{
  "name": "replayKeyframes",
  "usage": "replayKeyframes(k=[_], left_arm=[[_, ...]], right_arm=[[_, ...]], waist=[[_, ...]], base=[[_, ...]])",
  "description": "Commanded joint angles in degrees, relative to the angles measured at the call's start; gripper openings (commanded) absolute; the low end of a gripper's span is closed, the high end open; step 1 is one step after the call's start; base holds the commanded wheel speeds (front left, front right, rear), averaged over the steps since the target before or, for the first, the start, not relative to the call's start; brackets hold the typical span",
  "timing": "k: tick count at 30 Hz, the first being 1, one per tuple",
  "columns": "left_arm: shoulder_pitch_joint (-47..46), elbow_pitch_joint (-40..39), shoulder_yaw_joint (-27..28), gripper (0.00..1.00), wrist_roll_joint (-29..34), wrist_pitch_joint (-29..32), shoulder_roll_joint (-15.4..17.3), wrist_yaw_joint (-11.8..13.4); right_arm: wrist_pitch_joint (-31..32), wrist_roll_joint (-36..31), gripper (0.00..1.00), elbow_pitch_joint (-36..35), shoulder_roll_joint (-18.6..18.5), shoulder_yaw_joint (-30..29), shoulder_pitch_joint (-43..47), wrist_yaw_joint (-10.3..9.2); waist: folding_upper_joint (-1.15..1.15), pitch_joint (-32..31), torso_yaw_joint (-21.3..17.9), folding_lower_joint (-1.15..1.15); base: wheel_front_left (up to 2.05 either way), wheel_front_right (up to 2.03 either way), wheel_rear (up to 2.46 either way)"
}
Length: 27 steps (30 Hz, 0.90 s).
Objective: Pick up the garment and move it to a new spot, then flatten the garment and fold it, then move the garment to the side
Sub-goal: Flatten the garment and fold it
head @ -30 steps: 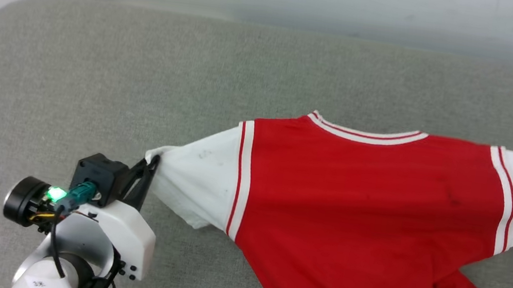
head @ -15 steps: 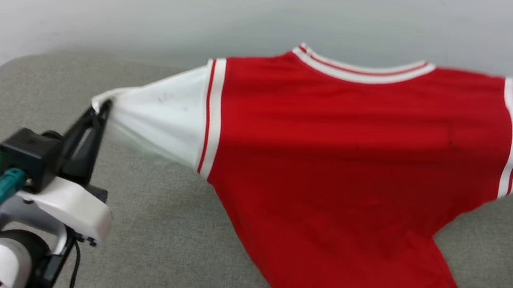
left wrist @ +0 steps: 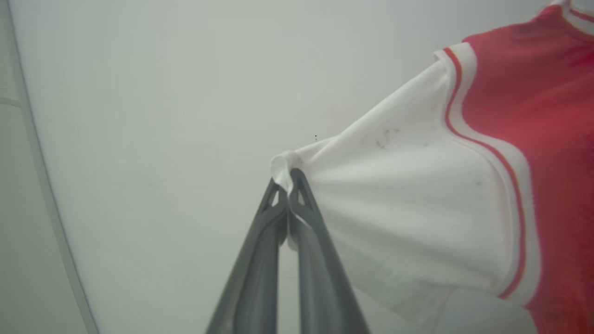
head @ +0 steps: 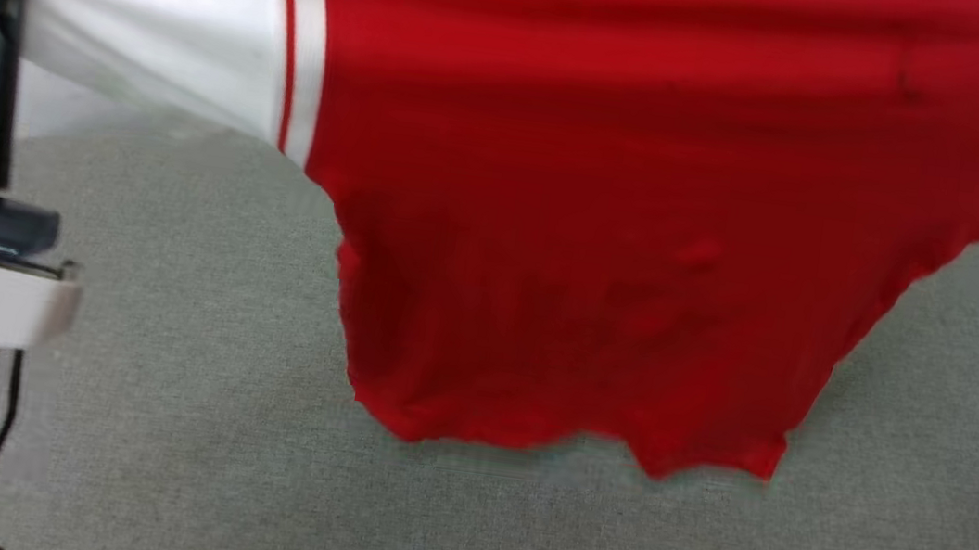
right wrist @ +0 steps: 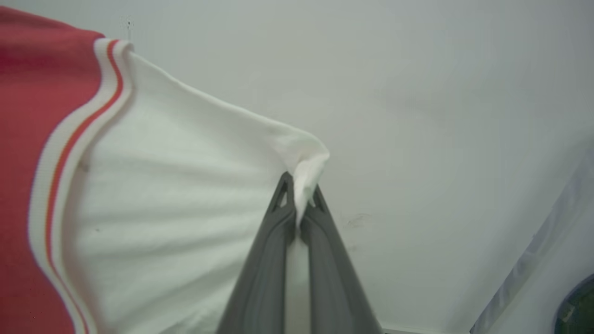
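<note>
A red, white-sleeved jersey T-shirt (head: 594, 185) is held across the upper frame. Sleeves are pinched by left gripper (left wrist: 288, 180) and right gripper (right wrist: 300, 192) jaws.

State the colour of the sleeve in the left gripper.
White sleeve, red-striped at its seam; clearest in left wrist view.

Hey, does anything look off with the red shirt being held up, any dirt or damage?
Only a small thing. The garment hangs spread between the left gripper and the right gripper, each shut on a white sleeve tip. The sleeve in the left gripper carries faint dark smudges. I see no tear.
</note>
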Motion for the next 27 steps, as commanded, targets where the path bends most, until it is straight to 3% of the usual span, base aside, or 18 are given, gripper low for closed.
replayKeyframes(k=[1,12,18,27], left_arm=[[-1.23,-0.28,1.05,0.00,-0.44,-0.15,0.44,0.11],[-11.11,4.59,2.00,0.00,-3.04,1.62,3.71,-2.72],[-21.41,10.27,0.31,0.00,-3.93,0.60,3.78,-4.79],[-45.84,24.79,-4.38,0.00,-2.64,-4.23,2.59,-8.82]], right_arm=[[-0.09,-0.43,0.00,-0.62,0.46,-0.73,-1.57,-0.12],[-2.53,-3.23,0.00,1.02,0.86,-0.38,-10.24,-0.12],[-4.83,-4.94,0.00,4.79,0.13,0.32,-18.37,-0.12],[-9.87,-8.99,0.00,15.88,-1.11,3.84,-38.39,-0.12]], waist=[[0.00,0.39,-0.17,0.01],[0.00,7.94,-0.30,0.01],[0.00,15.19,0.35,0.01],[0.00,28.16,1.46,0.01]], base=[[0.00,0.00,0.00],[0.00,0.00,0.00],[0.00,0.00,0.00],[0.00,0.00,0.00]])
